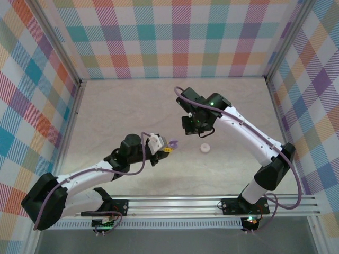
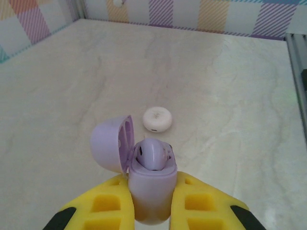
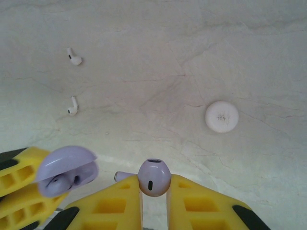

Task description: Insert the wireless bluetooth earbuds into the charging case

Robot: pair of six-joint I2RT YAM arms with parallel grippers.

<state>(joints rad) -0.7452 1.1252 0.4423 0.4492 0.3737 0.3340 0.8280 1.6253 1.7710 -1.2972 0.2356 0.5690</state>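
My left gripper (image 2: 151, 184) is shut on a pale purple charging case (image 2: 151, 189), held upright off the table with its lid (image 2: 111, 143) swung open to the left. One purple earbud (image 2: 153, 154) sits in the case. My right gripper (image 3: 154, 186) is shut on the second purple earbud (image 3: 154, 177), its stem pointing left, just right of the open case (image 3: 67, 170). Two white earbuds (image 3: 74, 57) (image 3: 72, 106) lie apart on the table beyond. From above, the left gripper (image 1: 168, 148) and the right gripper (image 1: 186, 126) are close together at mid-table.
A small white round disc (image 1: 204, 148) (image 2: 157, 120) (image 3: 221, 116) lies on the marble tabletop (image 1: 122, 106), right of the grippers. Plaid walls (image 1: 175, 37) close in the back and both sides. A metal rail (image 1: 212, 203) runs along the near edge.
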